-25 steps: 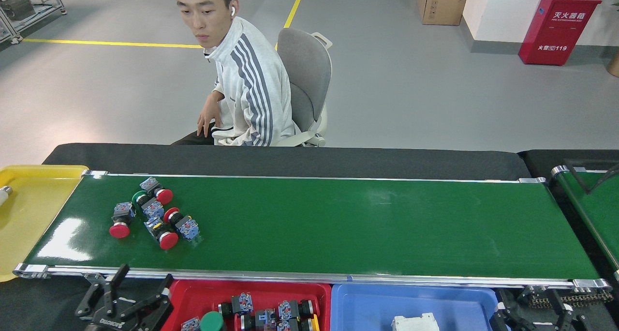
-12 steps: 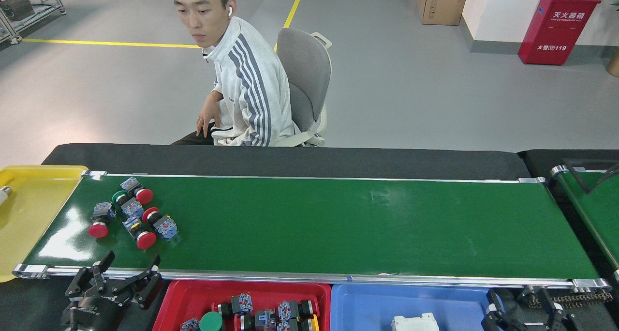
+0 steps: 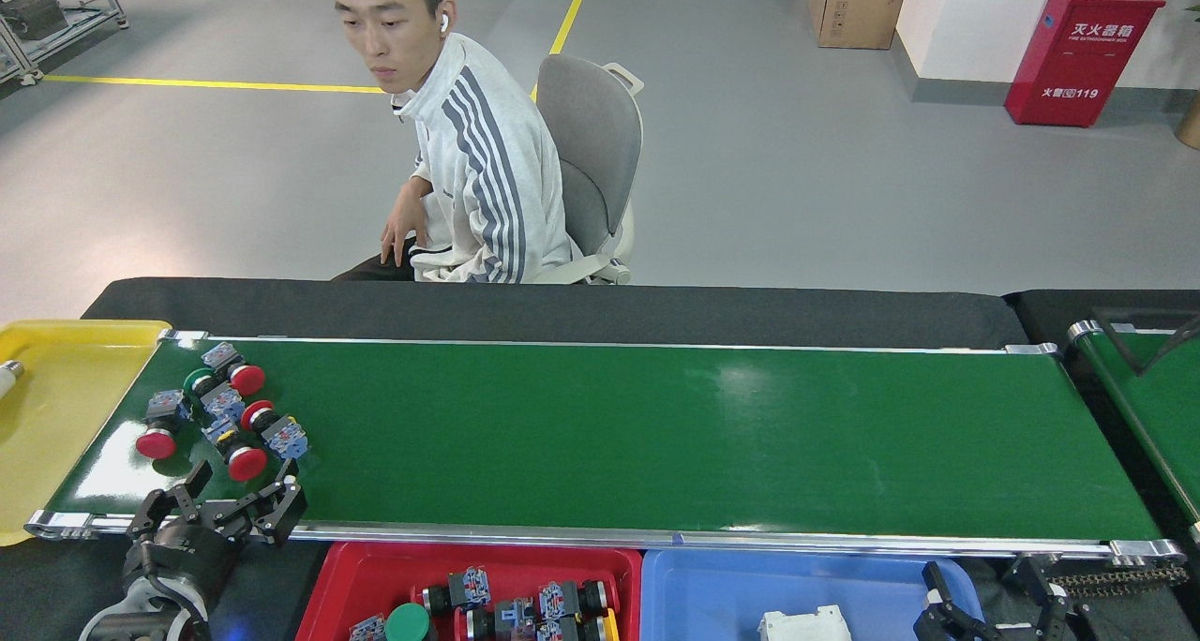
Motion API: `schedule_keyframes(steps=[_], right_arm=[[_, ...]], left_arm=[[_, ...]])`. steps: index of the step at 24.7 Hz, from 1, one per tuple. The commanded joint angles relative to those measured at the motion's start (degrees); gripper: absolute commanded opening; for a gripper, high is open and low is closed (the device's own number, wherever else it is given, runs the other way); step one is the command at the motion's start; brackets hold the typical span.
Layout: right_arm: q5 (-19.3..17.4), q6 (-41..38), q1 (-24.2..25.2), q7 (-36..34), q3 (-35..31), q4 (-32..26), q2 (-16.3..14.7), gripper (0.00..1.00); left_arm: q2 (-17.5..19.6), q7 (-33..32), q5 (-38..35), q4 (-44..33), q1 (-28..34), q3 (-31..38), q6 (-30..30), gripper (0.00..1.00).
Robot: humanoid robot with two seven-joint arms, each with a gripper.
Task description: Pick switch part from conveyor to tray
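Several switch parts (image 3: 217, 412) with red or green button caps and blue-grey bodies lie clustered at the left end of the dark-green conveyor (image 3: 656, 435). My left gripper (image 3: 242, 493) is open at the belt's near rail, just in front of the nearest red-capped switch part (image 3: 246, 461), holding nothing. Only the two fingers of my right gripper (image 3: 989, 592) show, at the bottom right below the conveyor; they stand apart and hold nothing. A red tray (image 3: 375, 575) in front of the belt holds several switch parts.
A blue bin (image 3: 712, 585) with a white part stands right of the red tray. A yellow tray (image 3: 66, 388) sits off the belt's left end. A person sits on a chair behind the conveyor. A second green belt (image 3: 1153, 407) lies at far right.
The cluster of switch parts has travelled left along the belt. My left gripper has moved left and forward to the belt's near rail. My right gripper has moved slightly left.
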Motion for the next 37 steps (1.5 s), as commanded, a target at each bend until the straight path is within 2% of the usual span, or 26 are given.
schedule_keyframes(steps=[1,5,13,16,19,20,21,23,25,28,32,34,36,37], right_arm=[[-0.1,0.09,-0.06,-0.3,0.25,-0.75,-0.08,0.98],[-0.1,0.09,-0.15,-0.3,0.51,-0.66,-0.17,0.98],[-0.1,0.09,-0.06,-0.3,0.86,-0.57,-0.26,0.98],[-0.1,0.18,-0.15,-0.21,0.86,-0.48,-0.26,0.98],[-0.01,0.09,0.03,-0.12,1.21,-0.48,-0.35,0.98],[-0.01,0.09,0.03,-0.12,1.74,-0.39,-0.26,0.98],[-0.1,0.18,-0.06,-0.12,1.83,-0.39,-0.26,0.98],[-0.1,0.18,-0.06,-0.12,1.83,-0.39,-0.17,0.98],[-0.1,0.18,0.12,-0.21,1.92,-0.39,-0.17,0.98],[-0.1,0.18,0.12,-0.3,1.92,-0.39,-0.08,0.98],[-0.28,0.35,0.12,-0.3,1.83,-0.39,0.0,0.98],[-0.28,0.26,0.12,-0.3,1.83,-0.39,0.0,0.98],[-0.28,0.18,0.12,-0.38,1.83,-0.39,0.0,0.98],[-0.36,0.18,0.03,-0.38,1.83,-0.48,0.0,0.98]], left_arm=[[0.63,0.1,-0.12,0.94,-1.42,0.33,0.17,1.0],[0.54,0.19,-0.38,5.43,-4.76,0.33,0.26,1.0],[0.54,0.8,-0.56,20.19,-16.01,-0.38,0.34,1.0],[0.01,2.03,-0.56,26.43,-20.14,-0.73,2.89,0.97],[-0.08,6.34,-0.47,30.92,-23.39,-3.45,7.38,0.71],[-0.34,8.45,-0.38,31.44,-23.48,-4.07,7.73,0.56],[-0.78,9.94,-0.38,31.62,-23.48,-4.24,7.73,0.47],[-1.31,11.52,-0.47,31.53,-23.39,-4.6,7.2,0.33],[-1.66,11.79,-0.29,30.74,-22.25,-6.44,6.32,0.26],[-1.57,11.79,-0.2,22.39,-18.47,-7.76,0.43,0.25],[-0.78,10.82,-0.12,-2.57,-3.88,-7.5,-20.22,0.27],[-1.13,10.21,-0.29,-12.5,3.59,-7.41,-28.92,0.31],[-1.92,8.1,-0.56,-19.88,10.53,-7.93,-33.84,0.55],[-2.36,7.22,-0.56,-21.64,12.73,-8.29,-33.84,0.66]])
